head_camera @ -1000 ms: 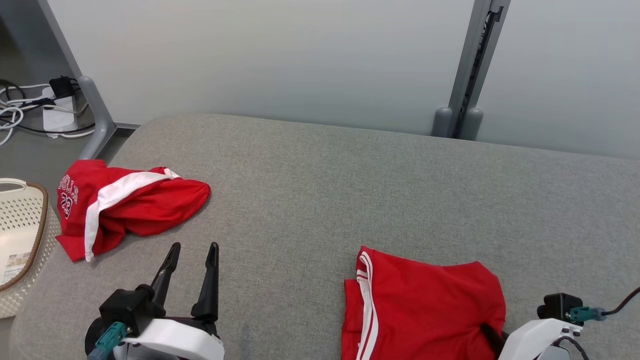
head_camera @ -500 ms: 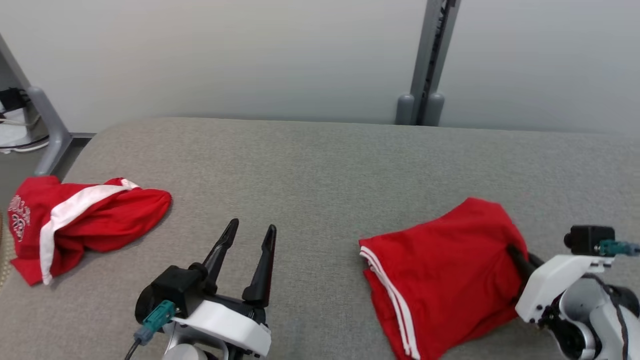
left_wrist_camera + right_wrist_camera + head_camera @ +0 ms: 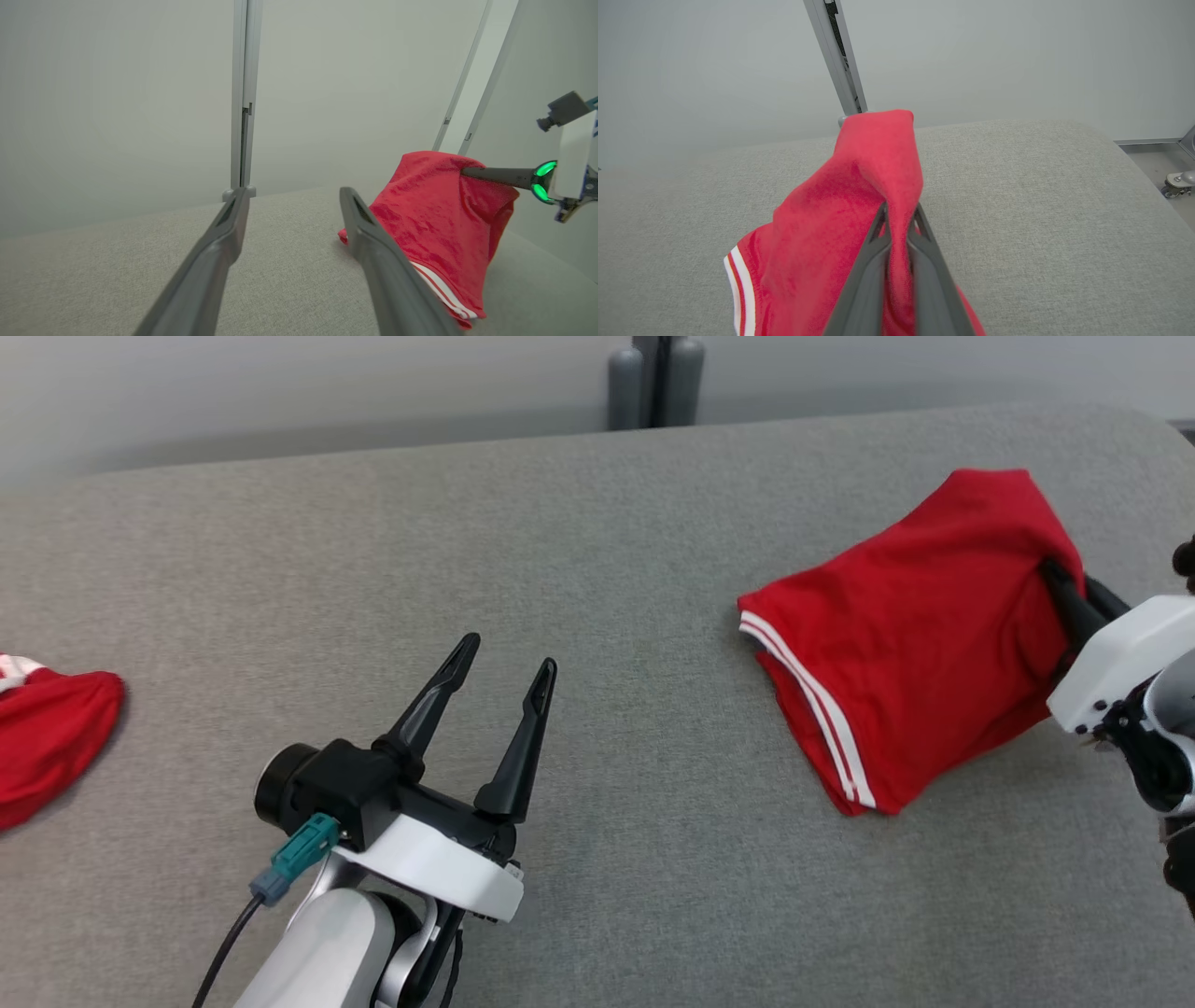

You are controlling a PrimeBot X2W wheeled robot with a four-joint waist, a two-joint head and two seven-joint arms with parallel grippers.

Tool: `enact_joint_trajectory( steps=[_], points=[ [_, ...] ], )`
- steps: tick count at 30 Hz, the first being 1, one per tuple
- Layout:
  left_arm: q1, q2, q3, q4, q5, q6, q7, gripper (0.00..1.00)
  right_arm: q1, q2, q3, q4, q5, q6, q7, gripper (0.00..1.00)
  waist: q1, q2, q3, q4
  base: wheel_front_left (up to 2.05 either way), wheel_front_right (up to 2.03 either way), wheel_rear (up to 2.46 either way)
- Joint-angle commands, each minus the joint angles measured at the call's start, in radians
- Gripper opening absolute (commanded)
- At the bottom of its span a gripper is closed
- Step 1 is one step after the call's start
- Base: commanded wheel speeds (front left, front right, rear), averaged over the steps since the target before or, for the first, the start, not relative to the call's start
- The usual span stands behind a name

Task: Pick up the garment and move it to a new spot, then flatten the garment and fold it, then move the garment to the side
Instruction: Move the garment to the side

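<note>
Garment now nearer right edge of table

We see red shorts, folded, w/ white stripes along the left hem. Right edge is bunched & lifted; rest drapes down onto grey fabric surface, far-right part.

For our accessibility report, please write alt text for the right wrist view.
The right gripper is shut on a fold of the red garment, raised above a grey fabric surface. White stripes edge the garment at lower left; a grey post stands behind.
</note>
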Motion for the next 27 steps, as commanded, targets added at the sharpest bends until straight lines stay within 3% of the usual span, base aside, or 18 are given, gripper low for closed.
enact_joint_trajectory(
  steps=[1, 11, 21, 23, 24, 27],
  points=[
    [-0.020, 0.006, 0.003, -0.005, 0.007, -0.004, 0.004, 1.00, -0.015, -0.008, -0.007, -0.002, -0.010, 0.002, -0.009, 0.00, 0.0000, -0.0001, 0.073, -0.069, 0.00, 0.00, 0.00],
    [-0.068, 0.052, 0.000, -0.057, 0.033, -0.004, 0.050, 1.00, -0.098, -0.032, -0.098, 0.021, -0.051, 0.002, -0.039, 0.00, 0.0000, -0.0001, 0.181, -0.175, 0.00, 0.00, 0.00],
    [-0.094, 0.084, 0.002, -0.100, 0.034, -0.002, 0.086, 1.00, -0.192, 0.005, -0.159, 0.140, -0.217, 0.001, -0.082, 0.00, 0.0000, -0.0001, 0.237, -0.220, 0.00, 0.00, 0.00],
    [-0.093, 0.088, 0.000, -0.101, 0.032, -0.004, 0.087, 1.00, -0.211, 0.008, -0.200, 0.201, -0.281, 0.001, -0.109, 0.61, 0.0000, -0.0001, 0.239, -0.212, 0.00, 0.00, 0.00],
    [-0.092, 0.087, 0.000, -0.100, 0.031, -0.001, 0.085, 1.00, -0.219, 0.012, -0.218, 0.221, -0.302, 0.001, -0.122, 1.00, 0.0000, -0.0001, 0.237, -0.208, 0.00, 0.00, 0.00],
    [-0.083, 0.083, 0.001, -0.090, 0.023, 0.003, 0.077, 1.00, -0.225, 0.022, -0.269, 0.257, -0.367, 0.001, -0.176, 1.00, 0.0000, -0.0001, 0.221, -0.193, 0.00, 0.00, 0.00]
  ],
)
